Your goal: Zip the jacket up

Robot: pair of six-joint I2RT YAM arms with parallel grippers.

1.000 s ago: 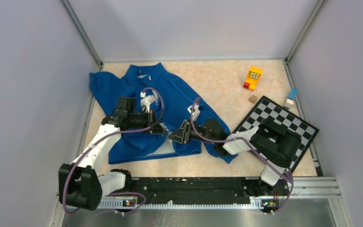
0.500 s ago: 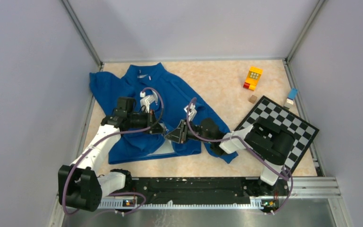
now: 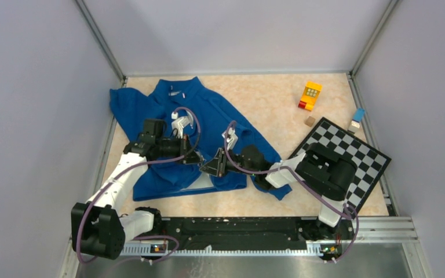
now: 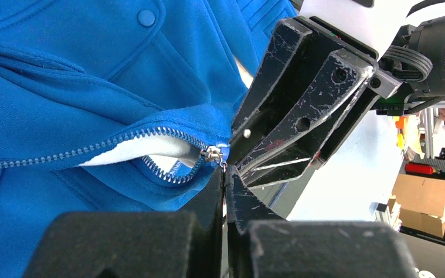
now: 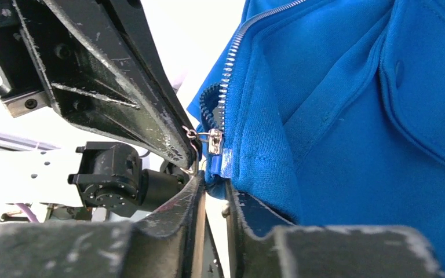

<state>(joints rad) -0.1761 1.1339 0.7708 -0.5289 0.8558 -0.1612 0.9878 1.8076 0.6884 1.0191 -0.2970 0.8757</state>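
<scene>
Left tool [image 4: 225, 176] pinches the zipper pull [image 4: 213, 154]; right tool [image 5: 213, 188], just beside, is closing on the jacket [image 5: 353, 116] hem (best held taut); the pull should travel straight along the teeth [image 4: 64, 152].

I see right gripper [image 3: 207, 167] creeping toward 9 o'clock along jacket [image 3: 208, 113] hem, gap to left gripper [image 3: 199, 160] shrinking, now nearly touching.
</scene>
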